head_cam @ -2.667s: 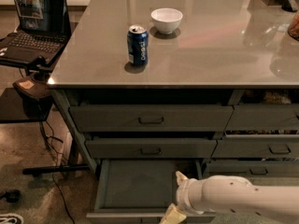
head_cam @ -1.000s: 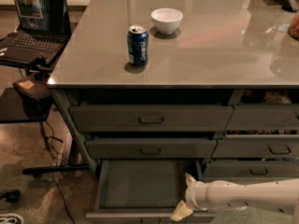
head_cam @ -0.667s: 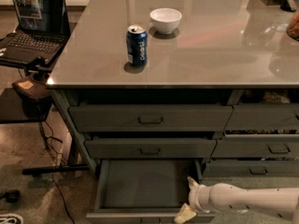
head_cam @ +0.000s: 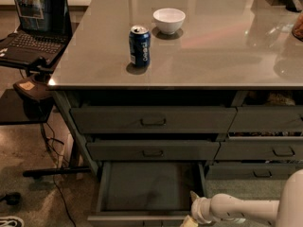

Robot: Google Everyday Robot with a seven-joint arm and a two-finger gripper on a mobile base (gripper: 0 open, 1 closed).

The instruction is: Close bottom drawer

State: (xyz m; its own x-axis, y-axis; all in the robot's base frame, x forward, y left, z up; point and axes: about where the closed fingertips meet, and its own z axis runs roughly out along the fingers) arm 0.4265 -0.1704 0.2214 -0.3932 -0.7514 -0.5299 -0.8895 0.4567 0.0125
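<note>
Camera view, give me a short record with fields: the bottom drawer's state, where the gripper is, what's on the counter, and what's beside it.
bottom drawer: dark grey wide shallow drawer, pulled out, floor bare
wide drawers above: top drawer and middle drawer, neither pulled out like the bottom one
gripper: gripper on the white arm, low at the open drawer's front right corner; contact cannot be told
countertop: glossy grey countertop holding an upright blue soda can and a white bowl, apart
left of counter: open black laptop on a stand
</note>
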